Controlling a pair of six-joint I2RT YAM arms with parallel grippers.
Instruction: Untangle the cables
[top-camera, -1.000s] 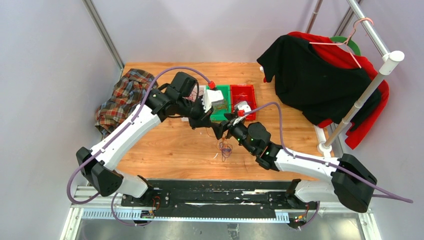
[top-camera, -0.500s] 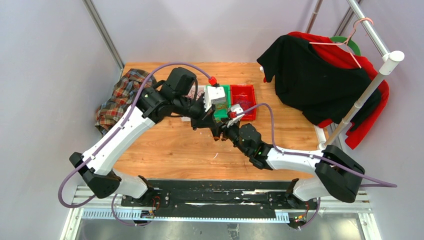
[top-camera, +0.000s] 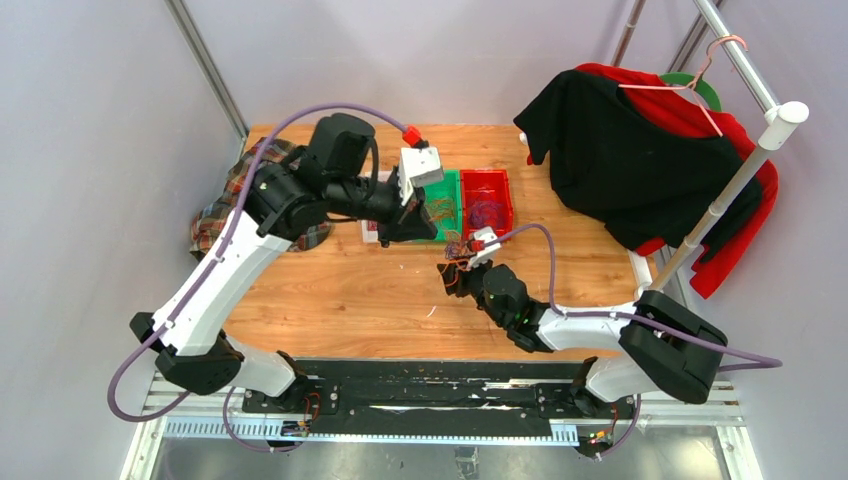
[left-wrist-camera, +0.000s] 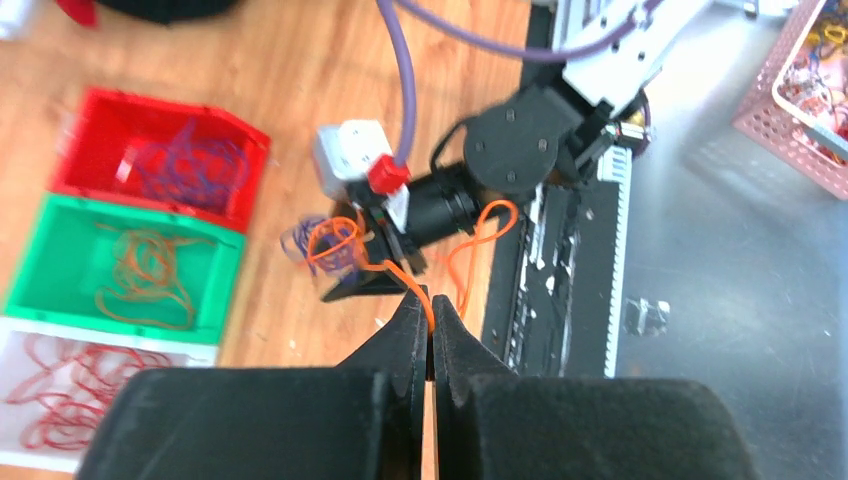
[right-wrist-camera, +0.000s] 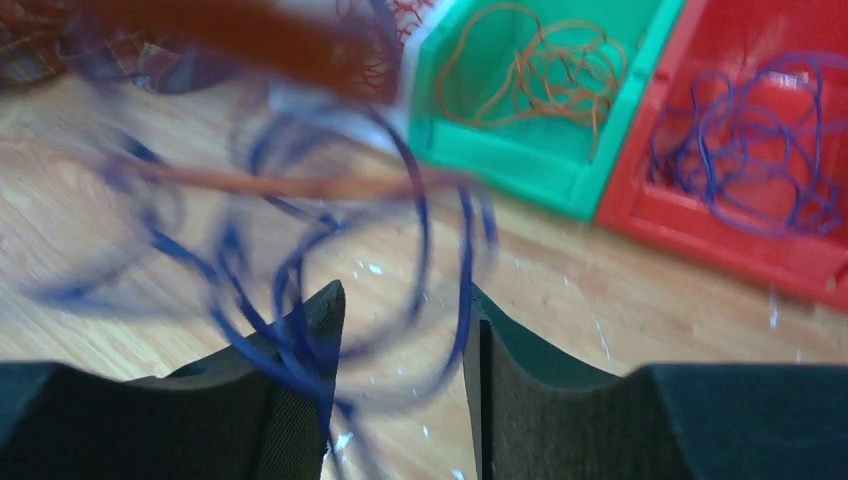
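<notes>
My left gripper (left-wrist-camera: 431, 312) is shut on a thin orange cable (left-wrist-camera: 385, 268). The cable runs from its tips to a tangle of purple cables (left-wrist-camera: 300, 240) at my right gripper (left-wrist-camera: 365, 285). In the right wrist view my right gripper (right-wrist-camera: 400, 330) has its jaws apart. Blurred purple cables (right-wrist-camera: 420, 230) loop over its left finger (right-wrist-camera: 300, 370), and an orange strand (right-wrist-camera: 280, 185) crosses above. In the top view the left gripper (top-camera: 408, 236) is above the table by the bins. The right gripper (top-camera: 453, 274) carries the tangle (top-camera: 462, 250) just in front of them.
Three bins stand at the back. The red bin (top-camera: 487, 186) holds purple cables, the green bin (top-camera: 447, 182) orange ones, and the white bin (left-wrist-camera: 110, 338) dark red ones. A plaid cloth (top-camera: 230, 215) lies at the left. Clothes (top-camera: 620, 150) hang on a rack at the right.
The left arm has risen with the orange cable. The right gripper has come down with the tangle and pulled nearer.
</notes>
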